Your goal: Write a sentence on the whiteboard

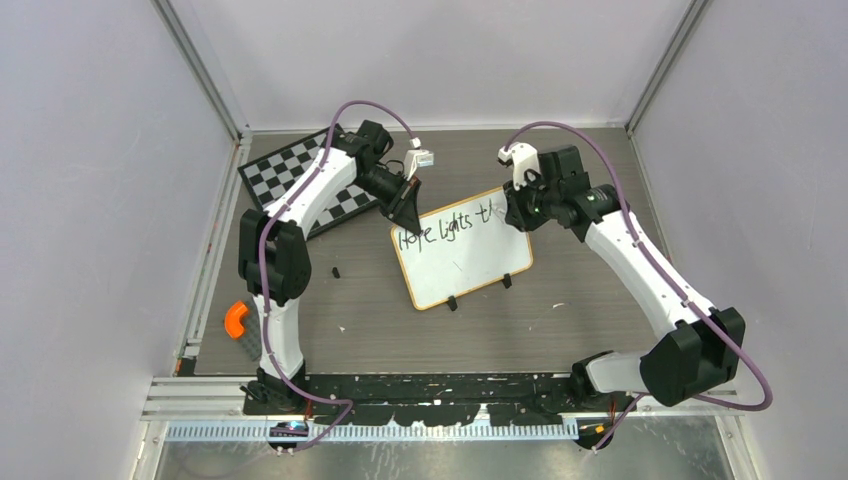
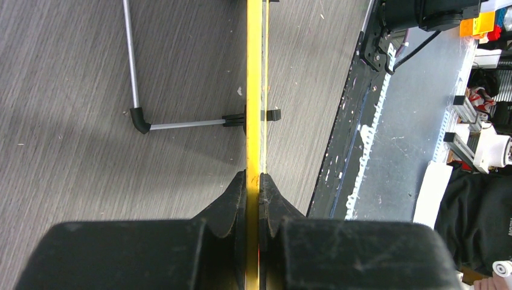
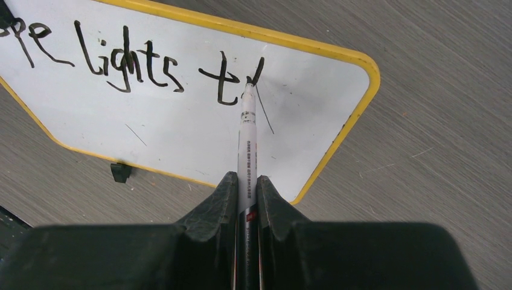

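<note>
Jaws of the left gripper [image 2: 253, 180] pinch the whiteboard [image 1: 462, 262] rim, middle of the table [image 1: 600, 330]; right gripper [image 3: 247, 181] clamps the marker [image 3: 248, 130], tip on the board. Light, stiff, slick — likely to skid on its 2 clip feet [image 1: 452, 303] — so hold the rim.

Smooth, glossy white whiteboard [image 3: 181, 121], yellow plastic-looking rim; matt grey wood-grain desk [image 3: 435, 121]; rough matt black plastic on right end effector [image 3: 247, 181].

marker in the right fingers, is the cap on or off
Off. The marker shows a bare dark tip, resting on the whiteboard at a black stroke just after "lights t".
</note>
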Action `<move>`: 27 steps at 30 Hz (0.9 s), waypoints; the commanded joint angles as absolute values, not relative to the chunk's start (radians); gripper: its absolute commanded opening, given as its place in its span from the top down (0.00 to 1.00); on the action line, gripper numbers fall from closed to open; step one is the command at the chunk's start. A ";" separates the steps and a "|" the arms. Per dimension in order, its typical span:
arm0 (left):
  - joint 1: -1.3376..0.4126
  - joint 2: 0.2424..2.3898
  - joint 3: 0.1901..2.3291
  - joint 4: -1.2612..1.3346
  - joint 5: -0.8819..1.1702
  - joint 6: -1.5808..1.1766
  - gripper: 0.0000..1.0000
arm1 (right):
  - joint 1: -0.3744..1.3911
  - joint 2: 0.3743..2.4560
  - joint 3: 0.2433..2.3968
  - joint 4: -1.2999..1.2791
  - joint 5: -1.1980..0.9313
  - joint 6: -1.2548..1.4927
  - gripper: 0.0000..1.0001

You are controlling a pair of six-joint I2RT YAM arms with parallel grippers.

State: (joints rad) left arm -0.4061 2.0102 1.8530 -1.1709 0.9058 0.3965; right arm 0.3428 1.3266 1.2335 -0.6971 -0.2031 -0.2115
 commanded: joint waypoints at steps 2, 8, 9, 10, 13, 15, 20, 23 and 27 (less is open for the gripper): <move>-0.412 2.016 1.882 -1.196 0.881 0.412 1.00 | 0.341 1.335 1.276 -0.675 -0.176 -0.213 1.00; -0.411 2.018 1.882 -1.197 0.881 0.412 1.00 | 0.339 1.342 1.261 -0.675 -0.162 -0.225 1.00; -0.411 2.018 1.882 -1.197 0.881 0.412 1.00 | 0.339 1.344 1.260 -0.675 -0.159 -0.226 1.00; -0.411 2.019 1.882 -1.198 0.882 0.413 1.00 | 0.338 1.346 1.258 -0.674 -0.154 -0.228 1.00; -0.411 2.018 1.881 -1.198 0.880 0.412 1.00 | 0.336 1.349 1.257 -0.672 -0.142 -0.229 1.00; -0.411 2.017 1.881 -1.197 0.880 0.412 1.00 | 0.332 1.345 1.256 -0.669 -0.138 -0.227 1.00; -0.411 2.018 1.882 -1.198 0.881 0.410 1.00 | 0.322 1.335 1.255 -0.670 -0.131 -0.222 1.00; -0.411 2.018 1.882 -1.197 0.880 0.410 1.00 | 0.323 1.333 1.245 -0.673 -0.145 -0.222 1.00; -0.411 2.018 1.881 -1.198 0.880 0.411 1.00 | 0.323 1.332 1.226 -0.686 -0.166 -0.225 1.00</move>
